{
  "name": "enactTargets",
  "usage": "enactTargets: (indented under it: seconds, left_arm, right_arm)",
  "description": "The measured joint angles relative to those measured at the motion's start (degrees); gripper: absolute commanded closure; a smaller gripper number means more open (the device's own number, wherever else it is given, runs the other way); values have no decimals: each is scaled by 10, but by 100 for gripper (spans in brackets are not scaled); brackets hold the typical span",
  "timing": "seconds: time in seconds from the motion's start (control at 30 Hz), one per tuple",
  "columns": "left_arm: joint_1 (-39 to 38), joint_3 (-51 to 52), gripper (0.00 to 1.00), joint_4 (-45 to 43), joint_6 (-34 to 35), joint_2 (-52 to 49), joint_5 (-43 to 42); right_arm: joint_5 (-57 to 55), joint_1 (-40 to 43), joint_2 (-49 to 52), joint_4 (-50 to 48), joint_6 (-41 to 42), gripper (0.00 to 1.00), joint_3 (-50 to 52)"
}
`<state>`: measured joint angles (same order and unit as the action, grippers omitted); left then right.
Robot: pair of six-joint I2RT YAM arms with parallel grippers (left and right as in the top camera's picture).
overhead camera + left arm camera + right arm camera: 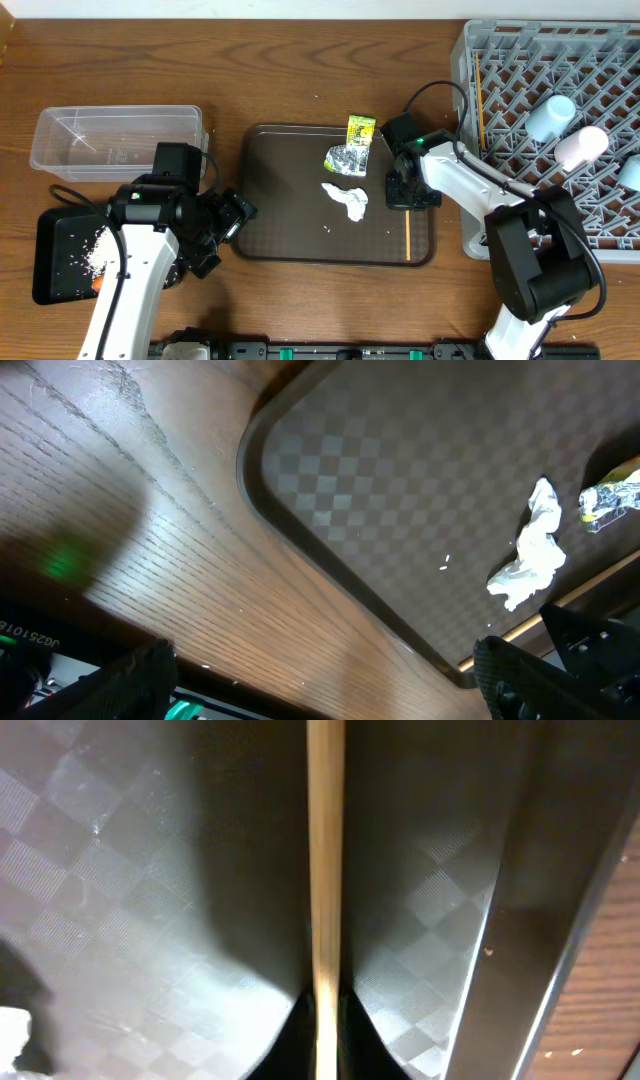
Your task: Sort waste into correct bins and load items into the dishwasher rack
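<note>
The right gripper [325,1020] is closed on a chopstick [325,840], pinching it low against the tray [290,235] floor near the right rim, just beside the rack [500,60]. It seems to be gripped near one end, so the thin stick may swivel or slip on lifting, or snag a peg. The left gripper [228,228] hangs wide open and empty at the tray's left edge.

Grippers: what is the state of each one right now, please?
Left gripper: open, holding nothing.
Right gripper: closed on a wooden chopstick lying on the brown tray.
</note>
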<state>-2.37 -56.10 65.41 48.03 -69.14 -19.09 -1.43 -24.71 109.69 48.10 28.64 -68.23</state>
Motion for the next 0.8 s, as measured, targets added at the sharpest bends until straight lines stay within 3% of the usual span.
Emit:
enactTargets:
  seconds: [0.2,0.4,0.6,0.8]
  left_arm:
    - [0,0,2,0,0,0,0]
    - [0,0,2,0,0,0,0]
    - [0,0,2,0,0,0,0]
    - [0,0,2,0,0,0,0]
  right_arm:
    - [2,0,0,0,0,99,0]
    - [9,13,-3,76,-16,99,-65]
    - [5,101,-46,105,-64,99,-209]
    - [2,205,-82,81,-179,99,-283]
